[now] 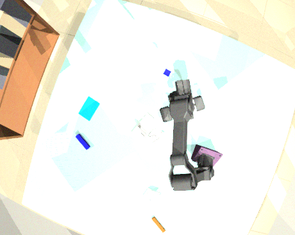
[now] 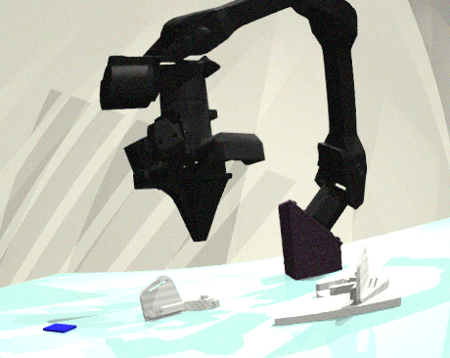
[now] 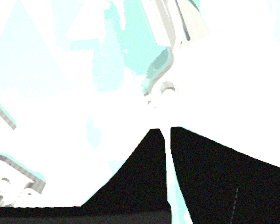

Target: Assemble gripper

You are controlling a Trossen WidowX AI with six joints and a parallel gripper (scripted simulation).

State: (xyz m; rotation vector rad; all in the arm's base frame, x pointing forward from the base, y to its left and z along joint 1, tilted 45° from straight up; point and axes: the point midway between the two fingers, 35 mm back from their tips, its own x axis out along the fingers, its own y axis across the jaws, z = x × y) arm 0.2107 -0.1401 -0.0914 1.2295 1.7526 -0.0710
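A loose white jaw (image 2: 161, 299) (image 3: 163, 22) lies on the table, its tall fin up; its narrow end with a round hole shows in the wrist view. My gripper (image 2: 200, 239) (image 3: 164, 138) is shut and empty, in the air above the table near this jaw. The white gripper base (image 1: 148, 126) (image 2: 309, 318) lies flat; its edge (image 3: 38, 184) shows at the lower left of the wrist view. A second jaw (image 2: 363, 279) with an upright fin appears to rest on it; I cannot tell its pin fit. A pale part (image 1: 152, 192) lies apart, perhaps the housing plate.
The arm stands on a purple mount (image 1: 209, 155) (image 2: 311, 251). A blue square (image 1: 167, 72) (image 2: 60, 328), a cyan square (image 1: 89, 108), a dark blue bar (image 1: 83, 142) and an orange bar (image 1: 158, 224) lie on the table. A wooden shelf (image 1: 36, 70) stands off its left edge.
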